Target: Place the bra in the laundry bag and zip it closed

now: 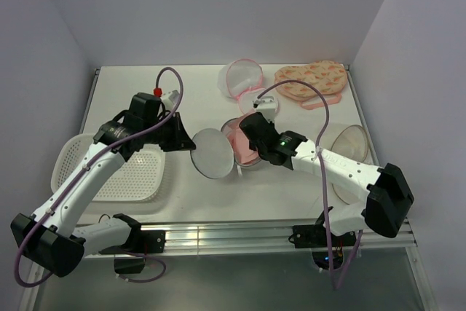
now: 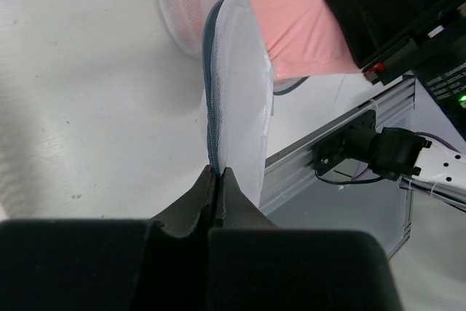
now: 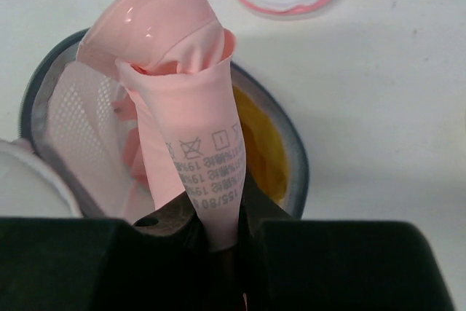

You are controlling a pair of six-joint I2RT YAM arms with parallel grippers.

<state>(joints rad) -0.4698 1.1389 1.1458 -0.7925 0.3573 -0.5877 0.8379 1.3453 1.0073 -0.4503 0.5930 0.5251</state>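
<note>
The top view looks down from above and behind the arm bases over the whole bench (image 1: 277, 194). The left wrist view peers close past its fingers (image 2: 191, 205), the right past its fingers (image 3: 166, 222); all 3 share the laundry bag (image 1: 215, 152).

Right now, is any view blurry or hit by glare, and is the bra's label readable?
Top external: even, soft light, only faint shadows on the table. Left wrist: the left tool is a dark soft-focus mass; the laundry bag rim it pinches is sharp. Right wrist: small glare spot on the bra; its care label is legible; the right tool is dark.
</note>
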